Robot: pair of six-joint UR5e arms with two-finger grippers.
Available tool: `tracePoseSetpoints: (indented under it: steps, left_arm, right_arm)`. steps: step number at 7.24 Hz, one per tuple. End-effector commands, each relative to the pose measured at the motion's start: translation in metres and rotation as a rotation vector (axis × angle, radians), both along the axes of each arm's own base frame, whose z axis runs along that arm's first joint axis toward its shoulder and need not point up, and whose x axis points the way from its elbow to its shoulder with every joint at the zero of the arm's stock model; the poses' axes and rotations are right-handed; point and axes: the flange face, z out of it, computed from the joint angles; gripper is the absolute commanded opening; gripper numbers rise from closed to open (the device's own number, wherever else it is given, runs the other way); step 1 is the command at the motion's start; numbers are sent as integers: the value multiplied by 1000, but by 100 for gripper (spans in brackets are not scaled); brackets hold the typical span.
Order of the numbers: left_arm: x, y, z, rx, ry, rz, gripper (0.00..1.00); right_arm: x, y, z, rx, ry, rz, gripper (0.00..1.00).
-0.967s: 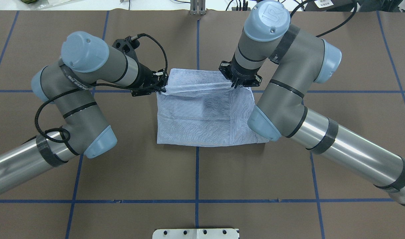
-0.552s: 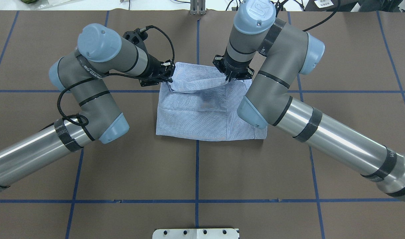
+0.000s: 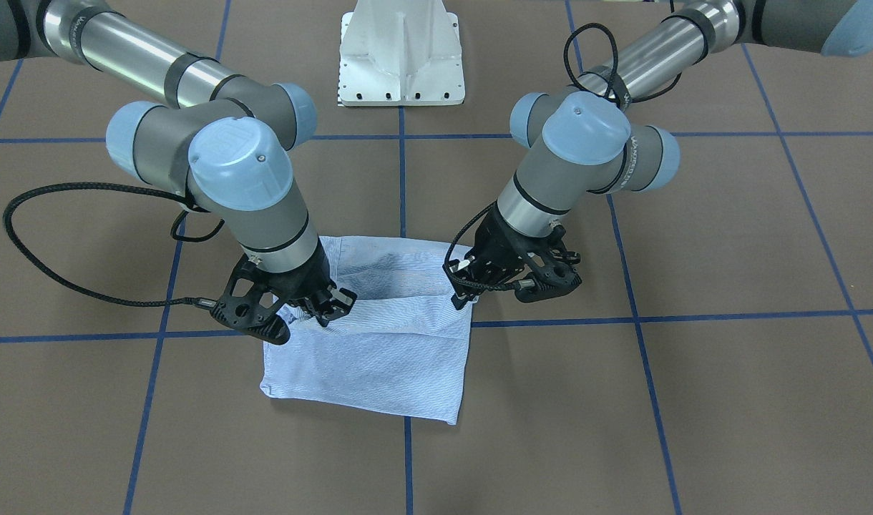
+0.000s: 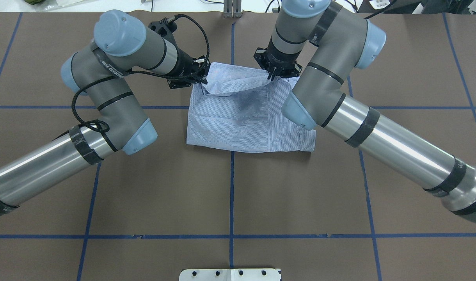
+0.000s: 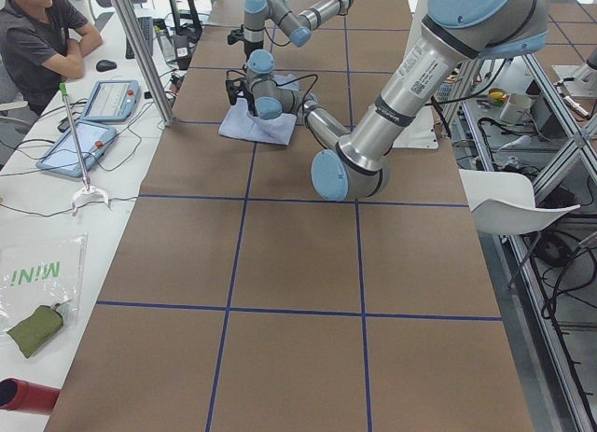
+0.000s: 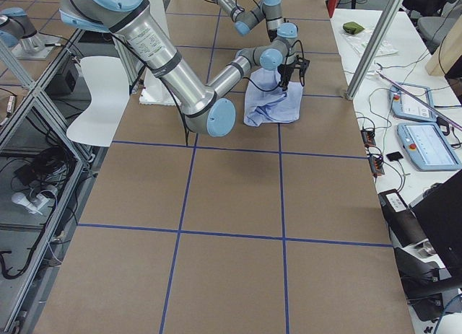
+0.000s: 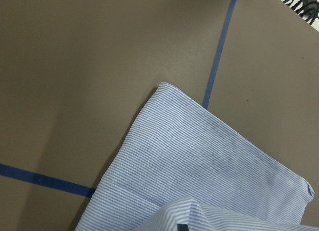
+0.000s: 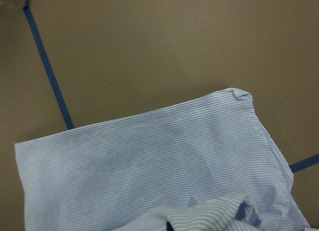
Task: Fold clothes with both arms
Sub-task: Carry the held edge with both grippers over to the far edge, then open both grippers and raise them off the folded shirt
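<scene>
Though folded, the shirt [image 4: 238,117] lies with its long axis left-to-right.

My left gripper [image 3: 461,299] pinches the striped shirt [image 3: 379,357] at one side edge. My right gripper [image 3: 322,313] pinches the shirt farther to the right, and the cloth between them hangs in a sagging fold. The rest of the shirt lies flat on the table [image 3: 622,400].
</scene>
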Motion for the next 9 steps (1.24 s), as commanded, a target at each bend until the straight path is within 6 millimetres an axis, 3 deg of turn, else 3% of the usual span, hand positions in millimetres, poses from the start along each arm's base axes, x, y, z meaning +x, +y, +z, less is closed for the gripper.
tracePoseSetpoints:
  steps: [1,2,3,4,5,8,9]
  left_arm:
    - [9,-19,-23,0,4,-7,0]
    - [16,-27,-29,7,14,-10,0]
    - [18,-29,-23,11,20,-10,0]
    - [16,-31,-23,9,25,-17,1]
    - [12,-35,-23,11,24,-25,99]
    - [-45,-74,-13,-17,6,-74,100]
    - [-61,-80,-6,-45,9,-45,100]
  right_arm:
    - [23,-16,-4,-2,-19,2,0]
    - [23,-18,-1,-9,-14,4,0]
    - [22,-19,0,-5,-15,3,0]
    - [22,-19,-3,1,-25,4,5]
    - [23,-20,-5,3,-27,11,98]
    - [72,-45,-8,-35,-93,-5,99]
    - [70,-42,-21,-24,-105,-7,99]
